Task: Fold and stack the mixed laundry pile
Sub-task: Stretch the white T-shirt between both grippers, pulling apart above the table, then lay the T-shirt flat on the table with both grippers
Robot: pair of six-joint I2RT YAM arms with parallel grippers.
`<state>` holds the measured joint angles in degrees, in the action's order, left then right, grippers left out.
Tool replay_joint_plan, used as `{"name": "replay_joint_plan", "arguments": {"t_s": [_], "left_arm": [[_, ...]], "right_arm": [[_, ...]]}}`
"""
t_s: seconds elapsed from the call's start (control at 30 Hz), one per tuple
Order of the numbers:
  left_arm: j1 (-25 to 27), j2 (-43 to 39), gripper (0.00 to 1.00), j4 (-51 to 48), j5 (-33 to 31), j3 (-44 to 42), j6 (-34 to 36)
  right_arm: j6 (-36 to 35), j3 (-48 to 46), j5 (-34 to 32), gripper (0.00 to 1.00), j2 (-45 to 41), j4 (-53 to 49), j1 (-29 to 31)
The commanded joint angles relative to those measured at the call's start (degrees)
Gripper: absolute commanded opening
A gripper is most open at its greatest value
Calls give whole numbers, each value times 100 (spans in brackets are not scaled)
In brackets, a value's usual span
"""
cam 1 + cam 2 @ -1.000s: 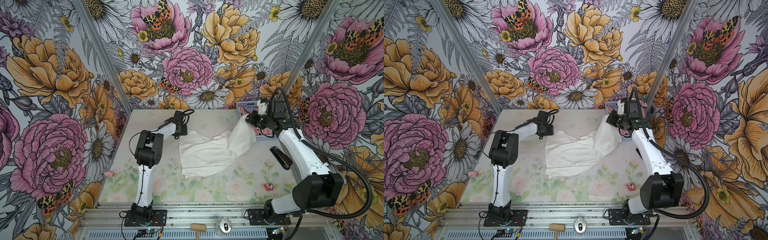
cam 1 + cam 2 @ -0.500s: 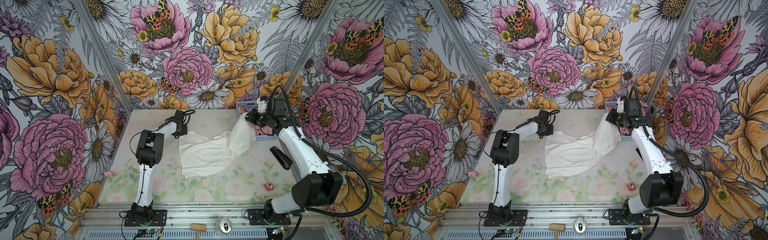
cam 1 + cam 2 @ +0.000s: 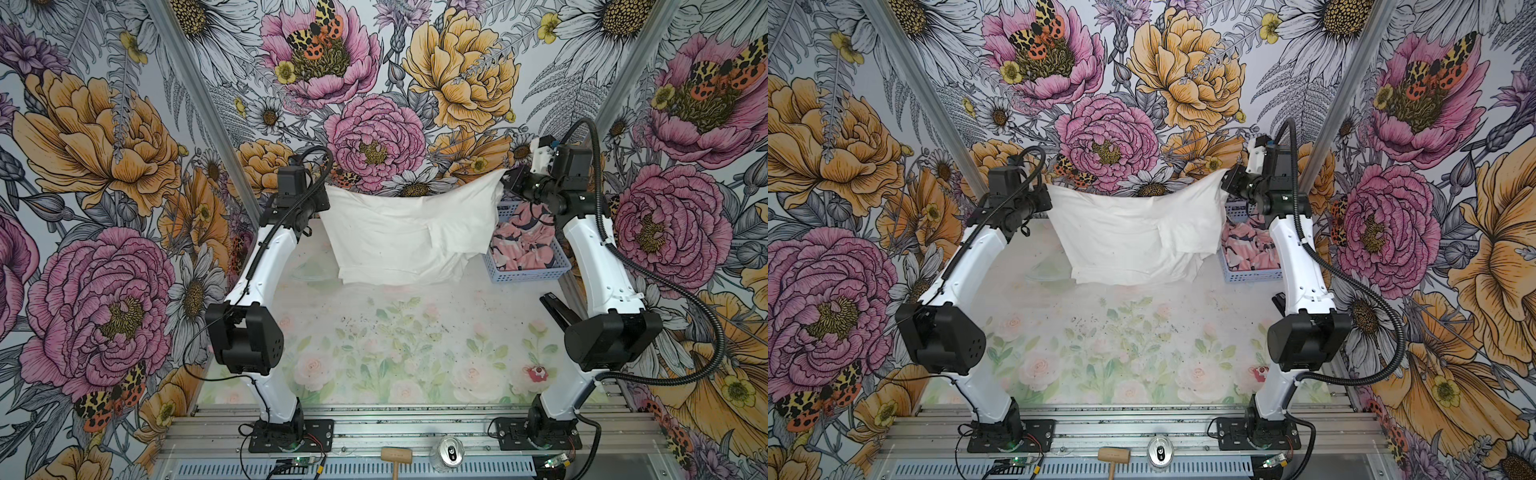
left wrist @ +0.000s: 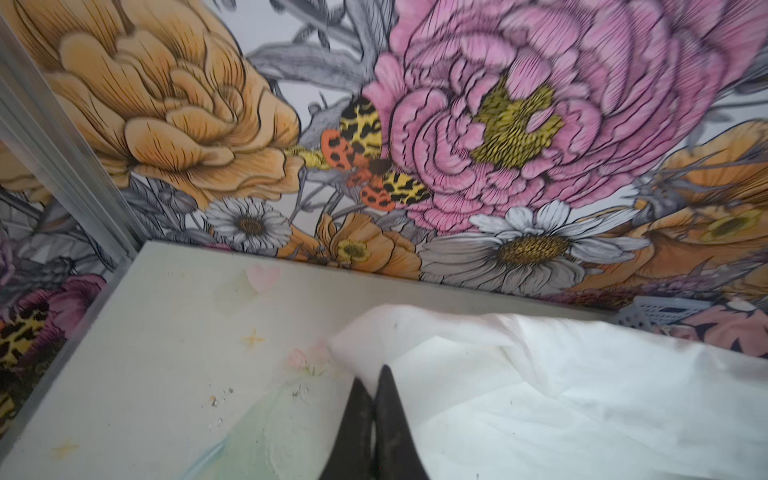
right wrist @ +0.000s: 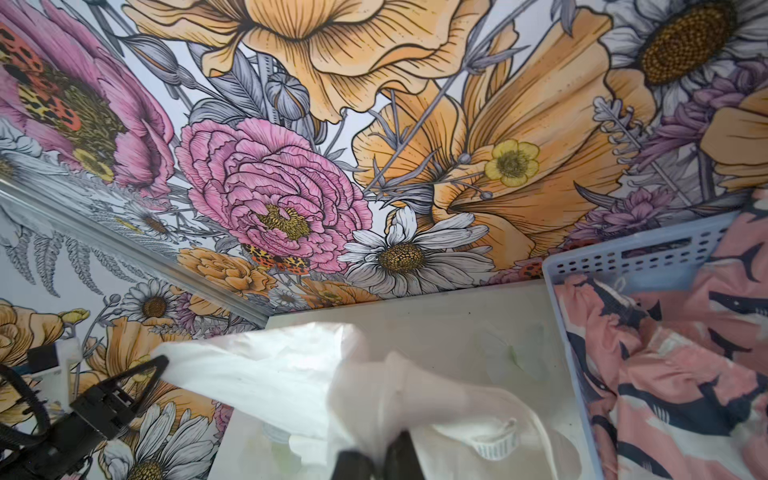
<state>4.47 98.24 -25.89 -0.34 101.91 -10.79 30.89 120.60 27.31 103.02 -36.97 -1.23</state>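
Both arms held high at far side. Left gripper (image 3: pixel 321 200) and right gripper (image 3: pixel 508 181) pinch white T-shirt (image 3: pixel 395 237) top corners, cloth hanging between.

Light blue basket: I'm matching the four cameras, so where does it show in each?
A top view: basket right of the hanging white T-shirt.
A top view: basket in the same spot.
Left wrist: basket corner beyond the T-shirt.
Right wrist: basket close, holding the pink garment.
Shared landmark: the T-shirt.

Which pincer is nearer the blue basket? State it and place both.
Right. The right pincer grips a white T-shirt corner just above the blue basket's far corner; the left pincer grips the opposite corner, across the shirt's full width from it.
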Motion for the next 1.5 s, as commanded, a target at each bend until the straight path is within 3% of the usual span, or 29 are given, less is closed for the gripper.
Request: {"name": "replay_joint_plan", "arguments": {"t_s": [0.0,0.17,0.4,0.6,0.8,0.87,1.03,1.27,1.3,1.37,1.47], "left_arm": [[-94,-774,0,444,346,-454,186],[-126,-2305,0,669,513,-2114,187],[-255,-4023,0,673,29,-4937,-303],[-273,-4374,0,571,-100,-5685,-531],[-56,-4694,0,410,-525,-6279,-907],[22,-4798,0,327,-667,-6431,-1001],[243,-4805,0,-229,-1834,-6317,-1088],[203,-4815,0,-287,-2097,-6275,-1066],[211,-4813,0,-298,-2084,-6279,-1070],[234,-4814,0,-309,-2060,-6304,-1088],[286,-4864,0,-379,-2138,-6332,-1156]], "right_arm": [[30,604,500,0,57,262,-72],[86,4,986,0,-349,252,-139],[297,-2607,1153,0,-1423,260,-467],[332,-3405,1338,0,-1414,230,-533],[238,-4483,821,0,-1313,112,-323],[183,-4515,601,0,-1048,100,-130],[77,-4016,190,0,-60,102,502],[-64,-2519,-107,0,1276,23,877],[-105,-2286,-132,3,1450,-68,879],[-196,-1987,-222,28,1615,-274,879],[-359,-2108,-536,45,1308,-504,888]]}}
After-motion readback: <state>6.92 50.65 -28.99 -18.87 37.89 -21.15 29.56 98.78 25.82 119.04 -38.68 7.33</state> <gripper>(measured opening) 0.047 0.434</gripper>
